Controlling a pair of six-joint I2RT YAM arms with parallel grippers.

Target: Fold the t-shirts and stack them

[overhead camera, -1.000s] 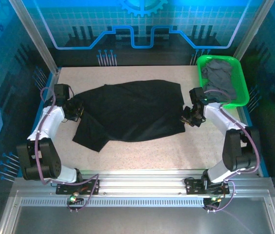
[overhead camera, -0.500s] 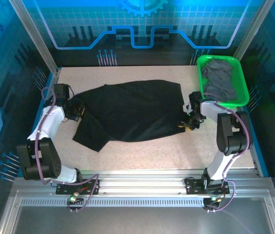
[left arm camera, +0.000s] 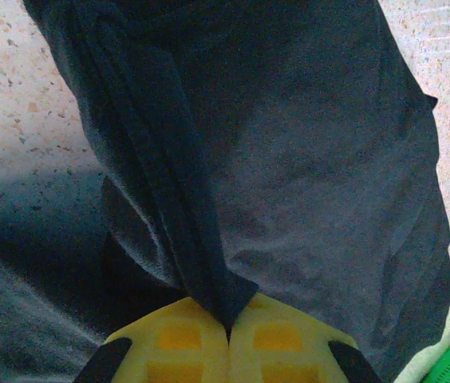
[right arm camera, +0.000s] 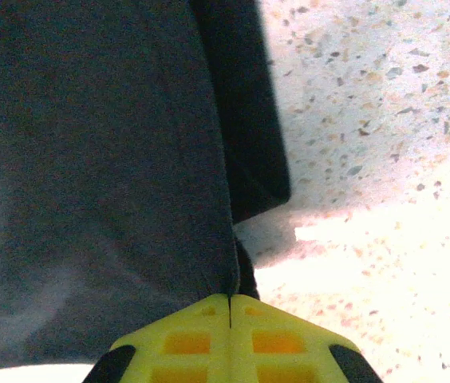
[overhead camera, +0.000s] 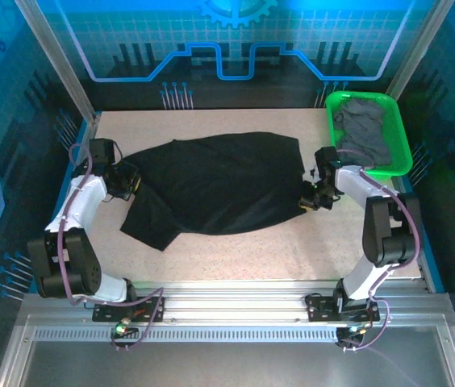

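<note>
While left end effector (left arm camera: 227, 333), right end effector (right arm camera: 230, 306) pinch, black t-shirt (overhead camera: 219, 181) lies spread.

Left gripper (overhead camera: 131, 181) raised and right gripper (overhead camera: 308, 201) low, yellow jaws pressed together pinching opposite edges of the black t-shirt (overhead camera: 219, 181), elbows bent outward.

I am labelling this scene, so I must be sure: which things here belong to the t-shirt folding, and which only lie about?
For the job: black t-shirt, pinched by left gripper and right gripper; dark grey t-shirts.
Lying about: green basket holding them; table.
</note>
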